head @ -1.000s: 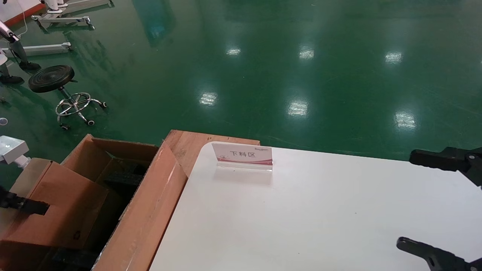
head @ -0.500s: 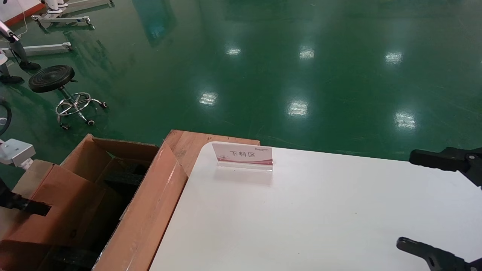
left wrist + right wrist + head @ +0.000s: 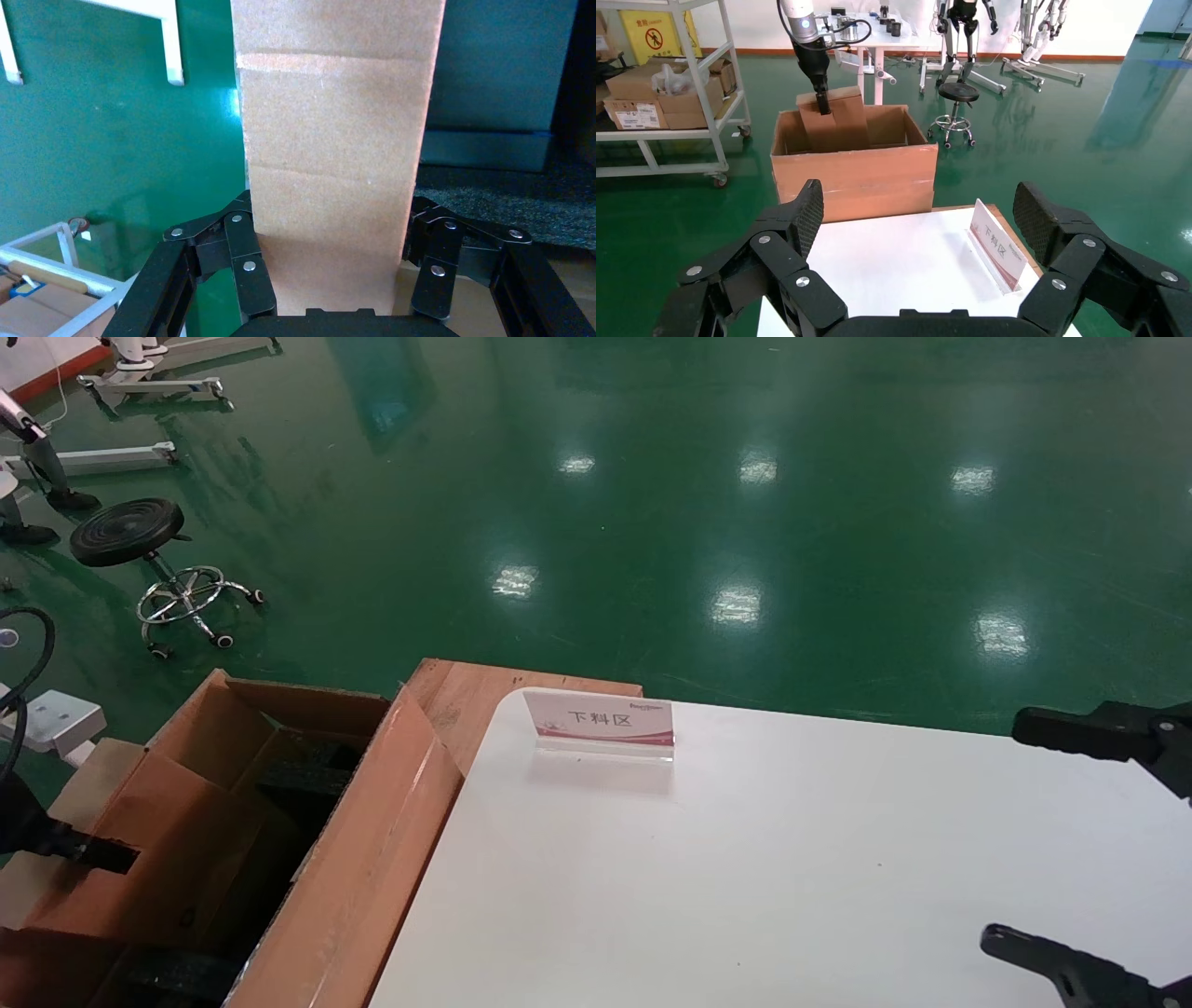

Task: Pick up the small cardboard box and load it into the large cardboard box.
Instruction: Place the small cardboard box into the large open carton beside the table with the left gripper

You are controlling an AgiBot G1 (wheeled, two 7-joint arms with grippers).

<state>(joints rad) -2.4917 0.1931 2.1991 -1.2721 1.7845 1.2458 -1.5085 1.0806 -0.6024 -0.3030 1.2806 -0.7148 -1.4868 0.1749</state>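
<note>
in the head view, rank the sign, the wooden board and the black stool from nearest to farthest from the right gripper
From the right gripper, idle over the white table's right edge:
1. The sign, standing at the table's far left corner.
2. The wooden board, just beyond the sign, left of the table.
3. The black stool, out on the green floor, far left.

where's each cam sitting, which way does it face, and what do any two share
Head: on the robot's head, facing forward and down at the white table; right gripper at the edge.
Left wrist: on the left arm, facing the small cardboard box in the left gripper.
Right wrist: on the right arm, facing the large cardboard box.
Shared: head and right wrist show the sign.
</note>
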